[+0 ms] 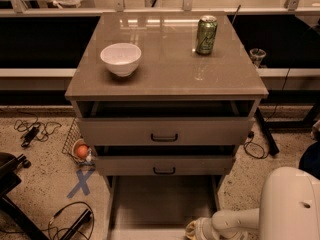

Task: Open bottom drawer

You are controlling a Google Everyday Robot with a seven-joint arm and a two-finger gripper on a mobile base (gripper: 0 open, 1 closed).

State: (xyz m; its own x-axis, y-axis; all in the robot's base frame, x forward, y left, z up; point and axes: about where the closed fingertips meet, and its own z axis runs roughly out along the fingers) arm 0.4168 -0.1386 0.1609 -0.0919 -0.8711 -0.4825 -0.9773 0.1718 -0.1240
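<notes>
The bottom drawer [162, 204] of the grey-brown cabinet [165, 79] is pulled far out toward me. Its plain flat grey inside shows, but its front panel and handle are cut off by the lower edge of the view. My gripper [194, 230] sits at the drawer's near right end, at the bottom edge of the view, on the end of my white arm [235, 220]. The two drawers above, with black bar handles [164, 137] [164, 171], stand slightly ajar.
A white bowl [120, 59] and a green can [206, 35] stand on the cabinet top. Cables [32, 131], an orange ball [81, 151], blue tape cross [81, 182] and a black chair base [10, 194] lie on the floor at left. A cable [255, 149] lies at right.
</notes>
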